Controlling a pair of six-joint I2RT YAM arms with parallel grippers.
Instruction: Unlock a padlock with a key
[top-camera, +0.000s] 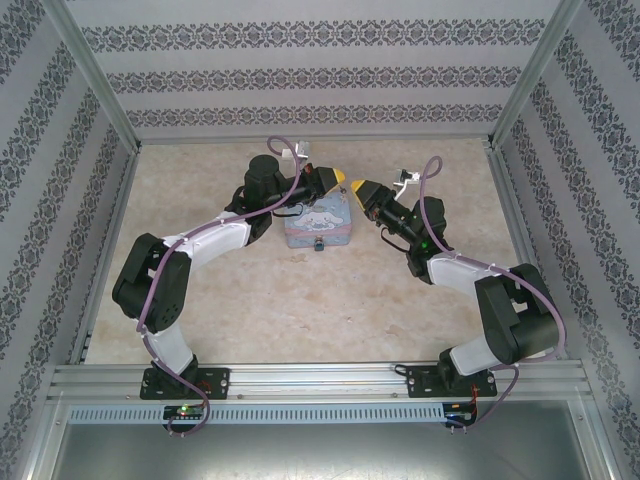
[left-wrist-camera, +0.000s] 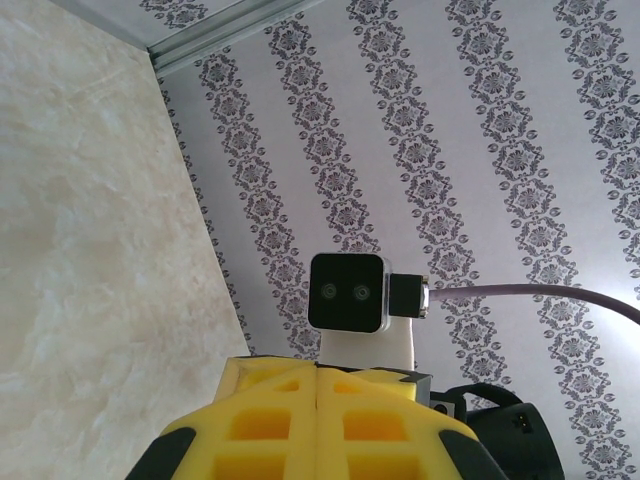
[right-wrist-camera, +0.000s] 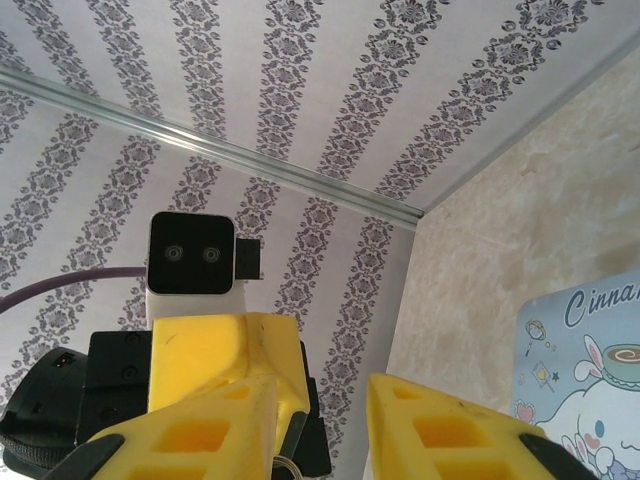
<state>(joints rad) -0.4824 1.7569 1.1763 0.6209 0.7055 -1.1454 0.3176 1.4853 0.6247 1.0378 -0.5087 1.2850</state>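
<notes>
- Dark, tiny padlock (top-camera: 318, 245) touching near side of light-blue tin (top-camera: 312, 222); long axis seemingly near-to-far, too small to be sure.
- Left gripper (top-camera: 337, 178) clenched, yellow pads (left-wrist-camera: 270, 425) pressed together, over tin's far right corner.
- Right gripper (top-camera: 358, 188) released, fingers (right-wrist-camera: 200, 435) apart, tip-to-tip with left gripper.

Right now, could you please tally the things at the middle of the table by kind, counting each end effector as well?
End effectors: 2 (left end effector, right end effector)
Tin box: 1
Padlock: 1
Total: 4
</notes>
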